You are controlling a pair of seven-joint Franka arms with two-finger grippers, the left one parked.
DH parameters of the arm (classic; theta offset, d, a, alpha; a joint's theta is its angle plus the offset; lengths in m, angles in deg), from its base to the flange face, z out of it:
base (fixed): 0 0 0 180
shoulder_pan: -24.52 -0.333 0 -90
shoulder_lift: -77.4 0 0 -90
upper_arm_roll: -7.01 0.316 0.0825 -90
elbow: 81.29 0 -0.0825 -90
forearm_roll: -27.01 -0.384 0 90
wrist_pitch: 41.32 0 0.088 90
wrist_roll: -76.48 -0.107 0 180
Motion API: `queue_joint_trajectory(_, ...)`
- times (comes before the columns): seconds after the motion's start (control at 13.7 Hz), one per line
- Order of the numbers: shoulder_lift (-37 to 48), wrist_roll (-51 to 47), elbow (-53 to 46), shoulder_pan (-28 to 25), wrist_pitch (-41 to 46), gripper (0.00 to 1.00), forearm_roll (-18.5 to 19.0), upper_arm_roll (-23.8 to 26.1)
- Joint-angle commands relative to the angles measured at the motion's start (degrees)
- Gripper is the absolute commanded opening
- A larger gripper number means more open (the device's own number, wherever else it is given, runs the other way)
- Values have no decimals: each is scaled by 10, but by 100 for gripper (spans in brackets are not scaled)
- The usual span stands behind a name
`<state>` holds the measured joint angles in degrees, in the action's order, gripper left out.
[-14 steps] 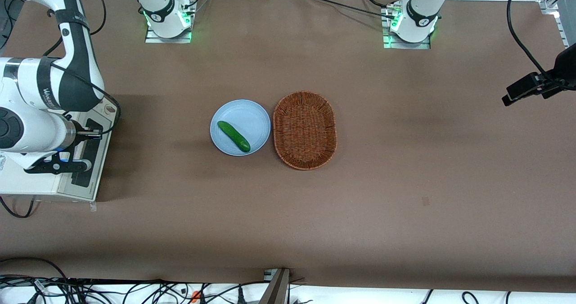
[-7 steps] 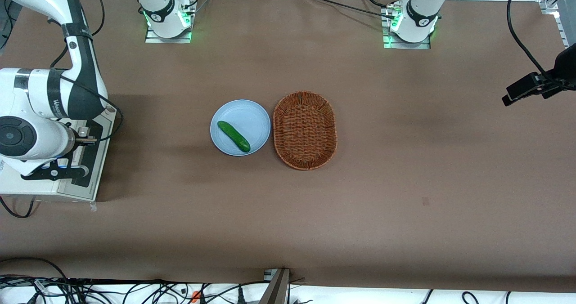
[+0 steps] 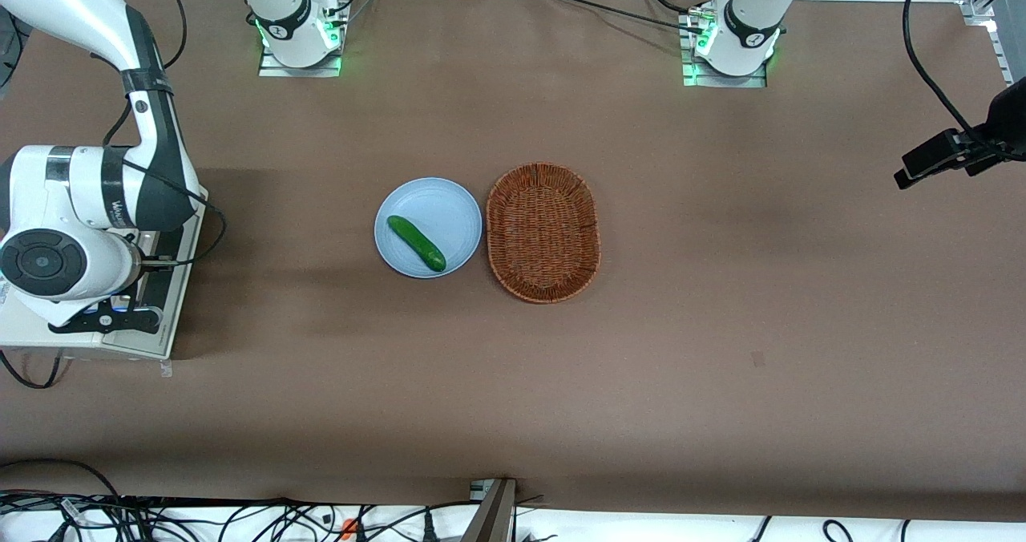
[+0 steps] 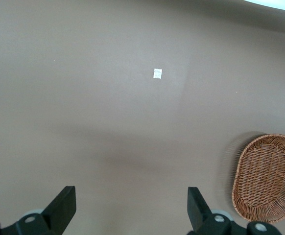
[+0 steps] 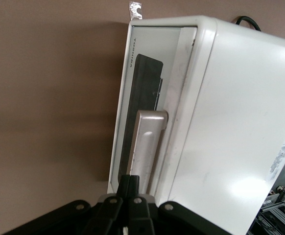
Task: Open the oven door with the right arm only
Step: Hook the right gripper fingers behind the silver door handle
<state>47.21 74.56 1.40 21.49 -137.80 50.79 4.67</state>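
Note:
The cream-white toaster oven (image 5: pixel 225 122) stands at the working arm's end of the table (image 3: pixel 48 329). Its oven door (image 5: pixel 132 63) is a silvery-grey panel with a dark window and lies flat against the oven's front. The silver bar handle (image 5: pixel 146 142) runs along the door. The right arm (image 3: pixel 80 205) hangs over the oven and hides most of it in the front view; part of the door (image 3: pixel 164 281) shows beside the wrist. My gripper (image 5: pixel 134 184) is shut with nothing between its fingers, its tips just above one end of the handle.
A pale blue plate (image 3: pixel 449 205) with a green cucumber (image 3: pixel 416 243) and a brown wicker basket (image 3: pixel 543 232) sit mid-table, away from the oven. A scrap of tape (image 5: pixel 135 9) lies on the table by the oven's corner. A black cable (image 5: pixel 245 22) runs from the oven's back.
The right arm's wrist has sunk a little lower over the oven, and its forearm has swung. The door looks unchanged.

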Motion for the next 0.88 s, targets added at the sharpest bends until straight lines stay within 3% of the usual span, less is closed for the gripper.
queue_joint_trajectory(0.0, -4, 15, -3, 14, -6, 0, 10, 2)
queue_joint_trajectory(0.8, -29, 15, -3, 16, -31, 0, 24, 2)
